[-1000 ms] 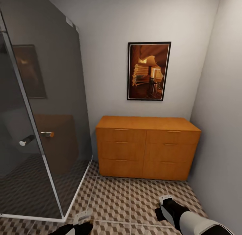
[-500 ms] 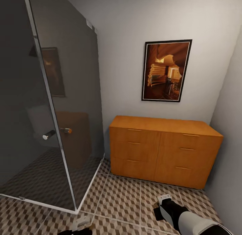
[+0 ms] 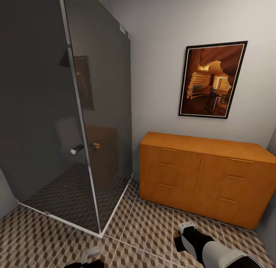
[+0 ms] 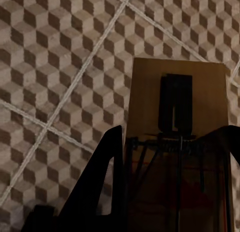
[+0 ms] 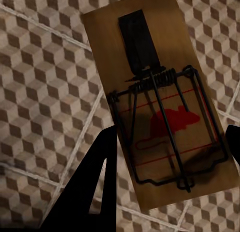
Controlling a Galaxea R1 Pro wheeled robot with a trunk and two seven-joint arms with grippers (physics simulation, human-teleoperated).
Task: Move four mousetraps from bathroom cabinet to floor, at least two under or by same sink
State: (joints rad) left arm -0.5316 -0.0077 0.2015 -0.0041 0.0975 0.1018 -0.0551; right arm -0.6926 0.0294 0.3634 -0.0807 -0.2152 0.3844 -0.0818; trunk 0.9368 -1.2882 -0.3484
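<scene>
- Head view: I see the cabinet [image 3: 203, 179] against the far wall under a framed picture [image 3: 212, 79], all its drawer fronts flush. A dark glass shower enclosure [image 3: 73, 118] fills the side to my left. The bathroom floor [image 3: 145, 229] runs between them. The right gripper [image 3: 186, 232] sits low over the tiles near the cabinet; only a sliver of the left gripper [image 3: 92, 255] shows at the bottom edge. From this angle I cannot tell how either gripper's jaws stand.
- Left wrist view: the left gripper [image 4: 170, 192] is pinched on a mousetrap [image 4: 177, 117], its board projecting past the fingers above the tiles and not lying on them.
- Right wrist view: the right gripper [image 5: 167, 182] pinches a second mousetrap [image 5: 160, 100], spring wire and red mouse print clearly visible, also held clear of the floor.
- Judgement: step in hand is carrying two traps away from the cabinet. No sink in sight, so next I need to turn the base, find the sink, then lower both traps beside or under it.
</scene>
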